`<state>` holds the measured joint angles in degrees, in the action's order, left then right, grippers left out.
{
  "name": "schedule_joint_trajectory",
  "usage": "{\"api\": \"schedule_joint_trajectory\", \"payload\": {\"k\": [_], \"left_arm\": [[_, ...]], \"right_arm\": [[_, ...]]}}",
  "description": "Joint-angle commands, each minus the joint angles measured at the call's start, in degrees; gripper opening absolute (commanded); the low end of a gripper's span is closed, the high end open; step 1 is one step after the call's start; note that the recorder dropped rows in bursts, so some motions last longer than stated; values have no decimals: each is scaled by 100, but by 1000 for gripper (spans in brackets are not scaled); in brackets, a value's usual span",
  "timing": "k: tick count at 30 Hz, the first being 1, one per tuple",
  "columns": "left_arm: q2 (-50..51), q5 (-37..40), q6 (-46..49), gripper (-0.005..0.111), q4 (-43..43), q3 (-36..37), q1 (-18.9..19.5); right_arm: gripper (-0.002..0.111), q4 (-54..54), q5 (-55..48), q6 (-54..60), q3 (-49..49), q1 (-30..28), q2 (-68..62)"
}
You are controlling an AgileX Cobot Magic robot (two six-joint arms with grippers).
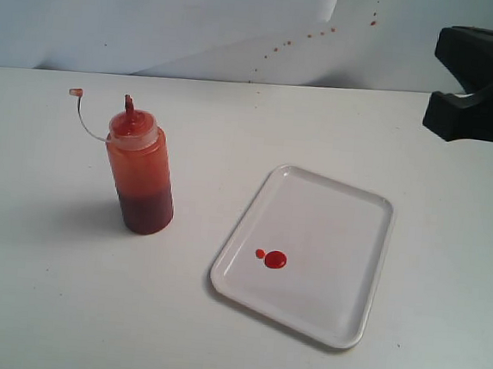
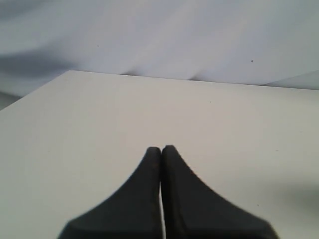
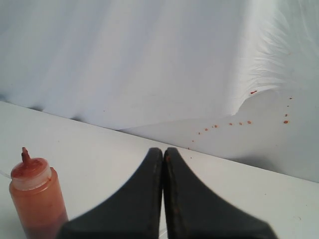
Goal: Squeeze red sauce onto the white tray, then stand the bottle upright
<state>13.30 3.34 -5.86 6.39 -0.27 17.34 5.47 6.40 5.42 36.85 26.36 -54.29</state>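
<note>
Right wrist view: right gripper [image 3: 163,150] clenched on nothing, left gripper [image 2: 161,148] likewise; bottle [image 1: 140,171] stands upright, apart from the white tray [image 1: 334,218].
Soft-walled, seemingly light and partly full: grip mid-body, gently; red sauce [image 1: 275,260] already dots the tray.

Bright, even, diffuse light throughout. In the exterior view the translucent red-orange squeeze bottle [image 1: 140,175] casts a faint soft shadow leftward on the white bench [image 1: 46,305]; the flat white plastic tray [image 1: 334,218] has a thin dark shadow under its lower-left rim. In both wrist views the black jaws are blurred.
</note>
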Motion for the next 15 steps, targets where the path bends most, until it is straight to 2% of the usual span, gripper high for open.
{"api": "schedule_joint_trajectory", "payload": {"k": [1, 5, 15], "left_arm": [[-14, -10, -1, 0, 21, 27, -27], [-47, -10, -1, 0, 21, 27, -27], [-925, -10, 14, 0, 21, 27, -37]], "right_arm": [[0, 17, 65, 8, -40, -45, 3], [0, 17, 65, 8, -40, -45, 3], [0, 17, 65, 8, -40, -45, 3]]}}
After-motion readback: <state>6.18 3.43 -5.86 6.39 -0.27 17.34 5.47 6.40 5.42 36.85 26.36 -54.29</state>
